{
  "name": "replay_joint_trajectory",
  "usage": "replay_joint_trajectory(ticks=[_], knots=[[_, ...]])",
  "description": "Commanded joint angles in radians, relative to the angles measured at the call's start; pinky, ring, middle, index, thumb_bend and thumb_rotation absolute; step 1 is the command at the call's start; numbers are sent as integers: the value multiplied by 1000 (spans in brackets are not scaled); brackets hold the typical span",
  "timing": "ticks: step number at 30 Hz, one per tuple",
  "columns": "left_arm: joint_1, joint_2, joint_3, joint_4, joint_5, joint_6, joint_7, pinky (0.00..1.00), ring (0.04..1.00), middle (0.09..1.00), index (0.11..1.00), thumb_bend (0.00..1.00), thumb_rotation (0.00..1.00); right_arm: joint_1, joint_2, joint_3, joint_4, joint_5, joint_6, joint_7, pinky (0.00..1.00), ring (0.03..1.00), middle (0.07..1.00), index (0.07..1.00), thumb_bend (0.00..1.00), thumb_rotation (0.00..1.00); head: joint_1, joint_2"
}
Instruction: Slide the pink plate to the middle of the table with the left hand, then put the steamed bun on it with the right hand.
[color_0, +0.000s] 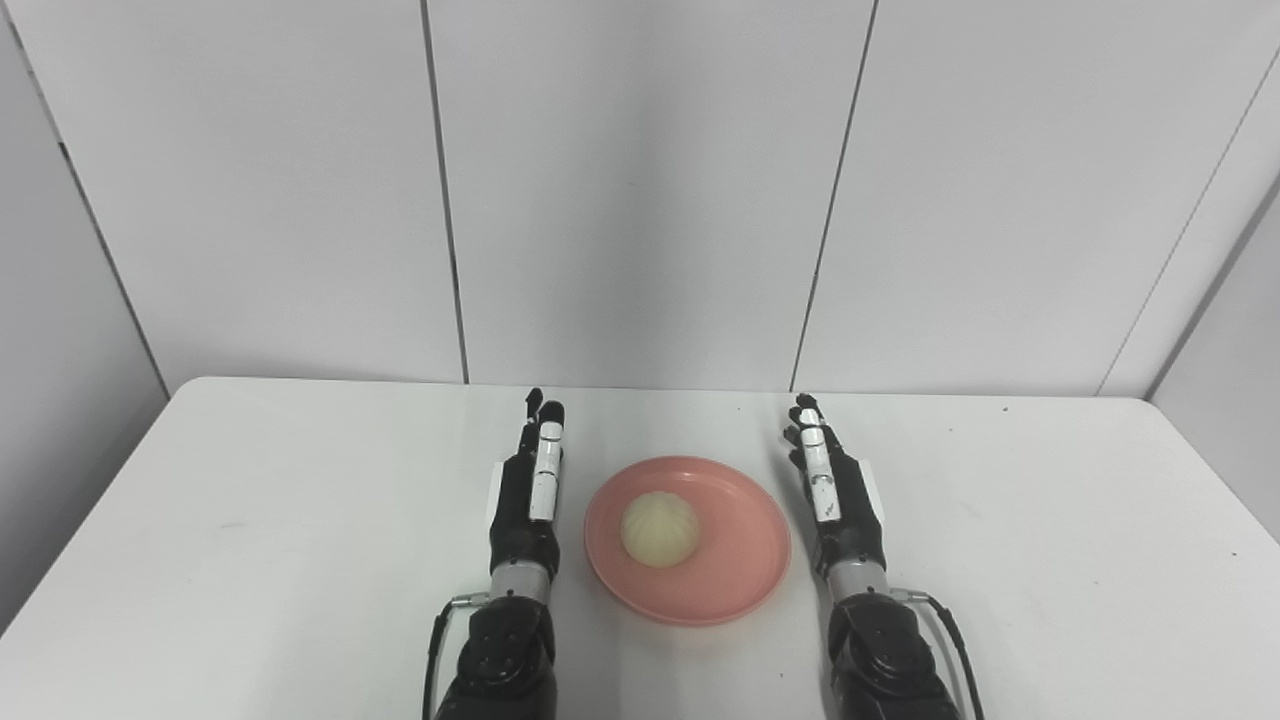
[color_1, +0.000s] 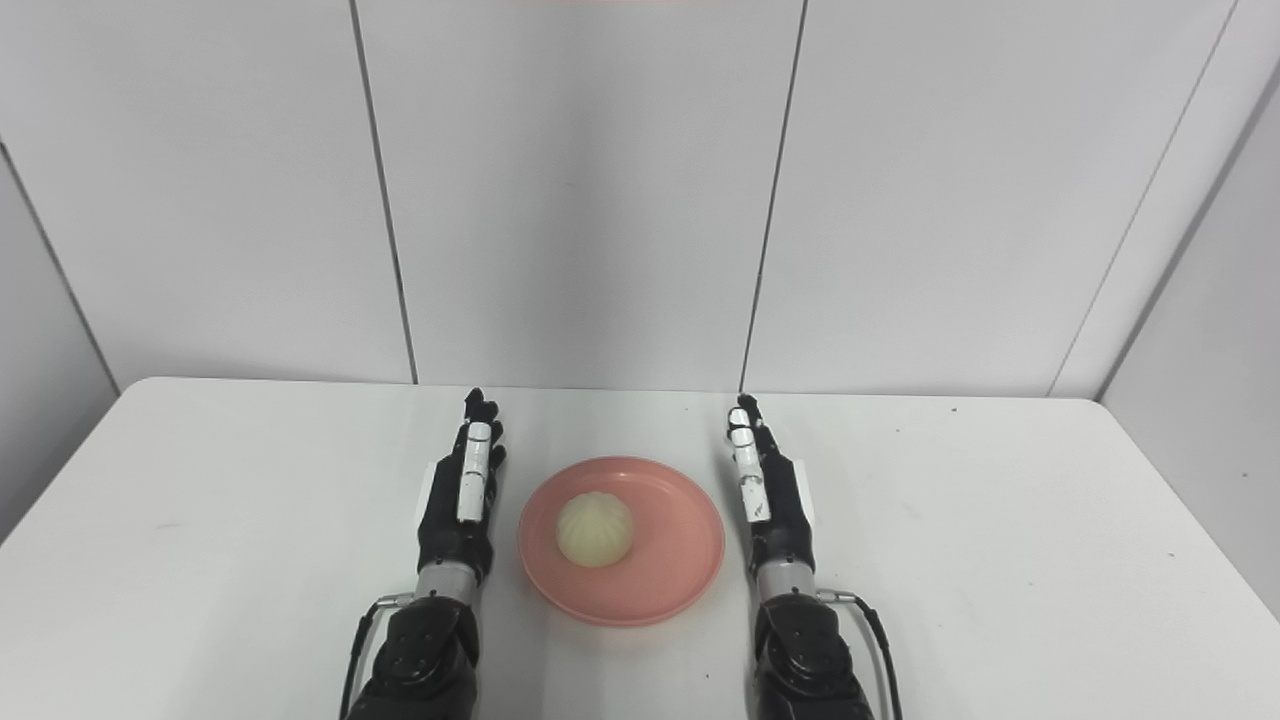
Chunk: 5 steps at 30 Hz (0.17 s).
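The pink plate (color_0: 688, 540) sits mid-surface with the steamed bun (color_0: 660, 529) resting on it, a little toward nine o'clock of the plate's centre. By my judgement both steps are done, so what remains is to keep clear: I would draw both arms straight back toward six o'clock, without brushing the rim. My left hand (color_0: 530, 485) lies just beside the plate at nine o'clock, fingers straight and holding nothing. My right hand (color_0: 835, 490) stands at three o'clock, near the rim, fingers likewise extended and empty. Count: one plate, one bun, two hands, one white surface (color_0: 250, 520).
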<state>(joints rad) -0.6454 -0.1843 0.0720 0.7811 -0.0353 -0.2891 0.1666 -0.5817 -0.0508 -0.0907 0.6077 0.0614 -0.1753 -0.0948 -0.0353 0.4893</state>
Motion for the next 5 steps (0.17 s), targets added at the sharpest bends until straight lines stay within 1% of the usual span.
replay_joint_trajectory(ticks=[1,5], knots=[[-9,-2,-4,5,-2,7,-5,1000,1000,1000,1000,662,940,-26,8,0,-22,13,-23,20,944,917,931,930,774,1000,1,1],[-9,0,-12,7,7,3,2,1000,1000,1000,1000,653,939,-23,7,0,-25,18,-19,20,948,920,933,935,771,1000,1,2]])
